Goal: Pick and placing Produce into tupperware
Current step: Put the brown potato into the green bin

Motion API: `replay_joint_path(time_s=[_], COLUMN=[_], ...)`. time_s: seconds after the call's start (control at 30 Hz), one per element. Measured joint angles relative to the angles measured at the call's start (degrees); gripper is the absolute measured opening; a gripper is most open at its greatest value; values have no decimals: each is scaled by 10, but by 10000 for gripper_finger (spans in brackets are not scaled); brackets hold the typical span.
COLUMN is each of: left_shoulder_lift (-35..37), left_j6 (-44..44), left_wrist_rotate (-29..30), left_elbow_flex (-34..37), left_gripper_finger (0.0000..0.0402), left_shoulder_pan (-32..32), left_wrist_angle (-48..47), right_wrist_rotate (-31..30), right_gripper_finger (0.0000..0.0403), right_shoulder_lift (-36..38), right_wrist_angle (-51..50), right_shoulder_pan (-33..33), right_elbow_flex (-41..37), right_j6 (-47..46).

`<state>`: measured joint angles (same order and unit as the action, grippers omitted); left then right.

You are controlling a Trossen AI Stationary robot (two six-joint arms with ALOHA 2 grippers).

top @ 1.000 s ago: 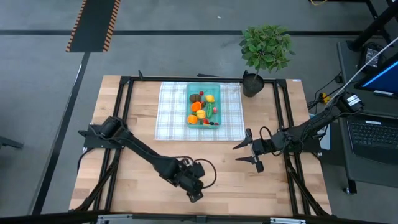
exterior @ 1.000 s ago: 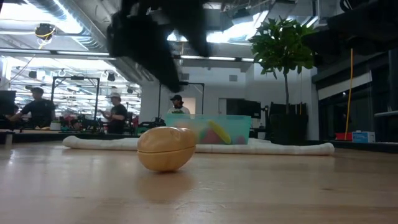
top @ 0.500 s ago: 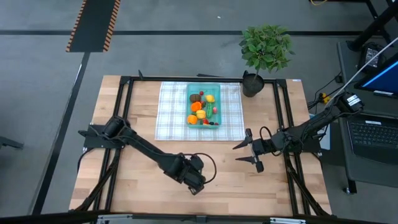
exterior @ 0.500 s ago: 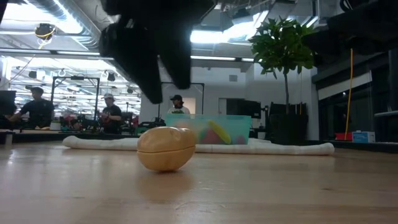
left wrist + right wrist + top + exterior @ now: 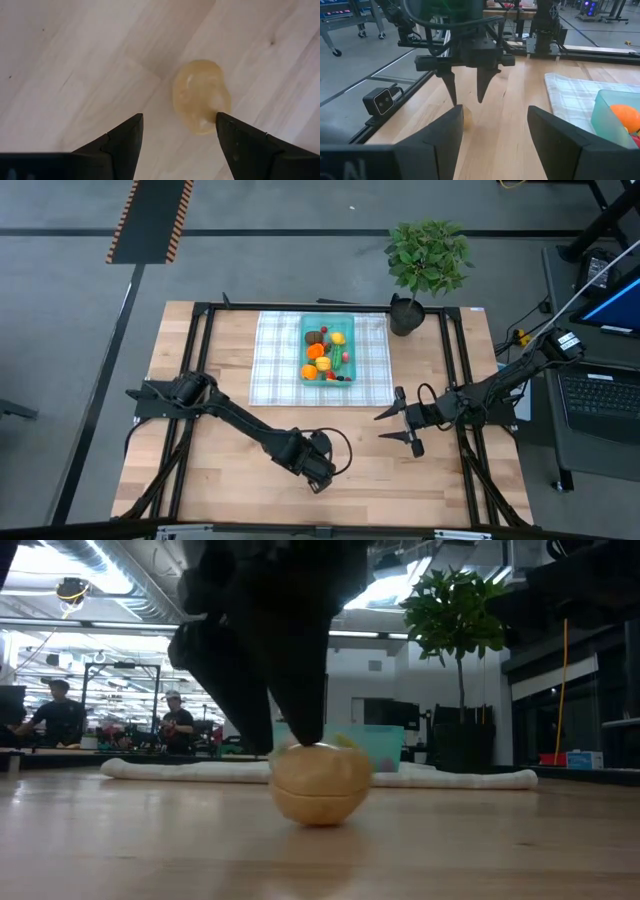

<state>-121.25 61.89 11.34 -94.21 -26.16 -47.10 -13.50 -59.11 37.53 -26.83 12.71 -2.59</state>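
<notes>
Tan potato (image 5: 201, 97) just below open left gripper (image 5: 177, 134) fingers; no writing legible.

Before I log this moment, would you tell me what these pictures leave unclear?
- Potato: in the high view the left gripper hides it.
- Contact: the left wrist view shows one open finger at the potato's edge; whether it touches cannot be told.
- Produce in the container: too small in the high view to name each piece; the low view shows only blurred colours through its wall.
- Right gripper: open, waiting near the cloth.
</notes>
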Motion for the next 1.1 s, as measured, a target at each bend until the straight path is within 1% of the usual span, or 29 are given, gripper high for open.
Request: replay_joint_path(time_s=[0.37, 0.67, 0.77, 0.93, 1.1], left_shoulder_lift=[0, 0, 0, 0, 1], left_j6=[4, 5, 5, 5, -32], left_wrist_rotate=[-4, -5, -19, -20, -19], left_elbow_flex=[0, 0, 0, -6, -25], left_gripper_finger=[240, 240, 240, 240, 240], left_shoulder_pan=[18, 18, 18, 17, 17], left_wrist_angle=[1, 2, 2, 2, 22], right_wrist_rotate=[0, 0, 0, 0, 0], right_gripper_finger=[223, 223, 223, 223, 223], right_shoulder_lift=[0, 0, 0, 0, 0], right_wrist_angle=[-1, -1, -1, -1, -1], right_shoulder_pan=[0, 0, 0, 0, 0], right_elbow_flex=[0, 0, 0, 0, 0], right_j6=[-2, -3, -3, -3, -4])
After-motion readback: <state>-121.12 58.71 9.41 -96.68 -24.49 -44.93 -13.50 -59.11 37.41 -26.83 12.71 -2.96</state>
